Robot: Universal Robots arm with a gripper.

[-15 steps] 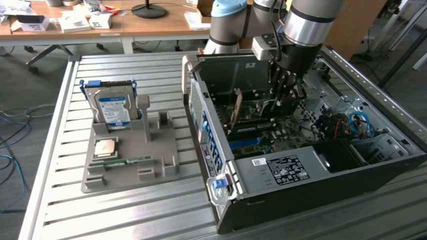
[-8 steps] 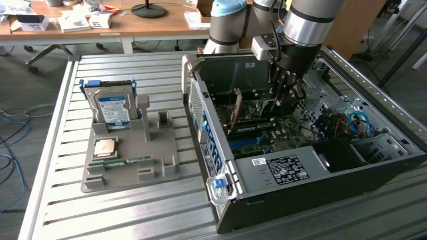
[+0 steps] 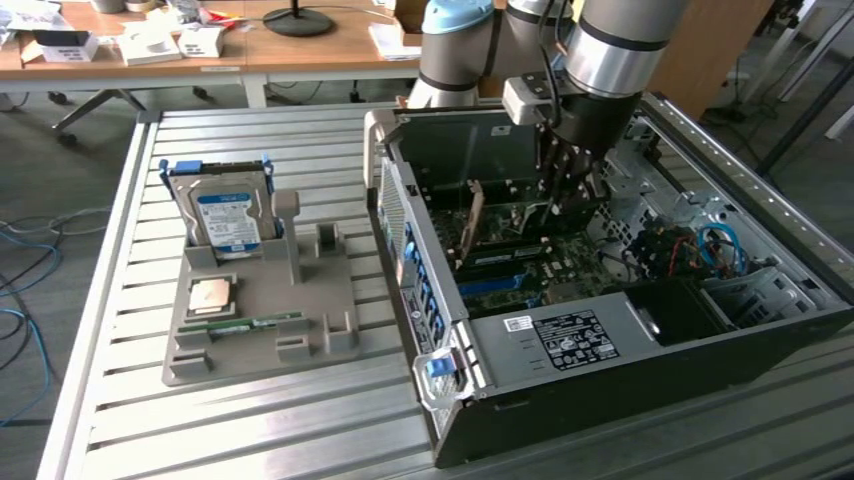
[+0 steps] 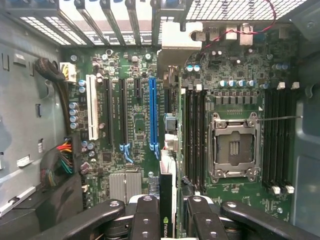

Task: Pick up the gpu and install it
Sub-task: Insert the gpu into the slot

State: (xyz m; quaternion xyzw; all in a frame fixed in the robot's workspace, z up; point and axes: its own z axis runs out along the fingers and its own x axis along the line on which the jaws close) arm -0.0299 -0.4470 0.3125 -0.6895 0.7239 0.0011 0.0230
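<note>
**Inside the open case: gpu gripped**

On the slatted table [image 3: 267, 430], near its edge at the exterior view's left, a grey holder [image 3: 307, 300] carries a blue-labelled hard drive [image 3: 227, 215]. Rightward lies the open computer case [image 3: 641, 370]. Inside it the gripper [image 4: 169, 215] pinches the gpu [image 4: 166, 190], which stands edge-on above the motherboard [image 4: 135, 115], just beside the long blue slot [image 4: 152, 110].

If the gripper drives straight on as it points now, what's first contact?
Likely the gpu in the gripper meets the motherboard close beside the blue slot; depth unclear.
</note>
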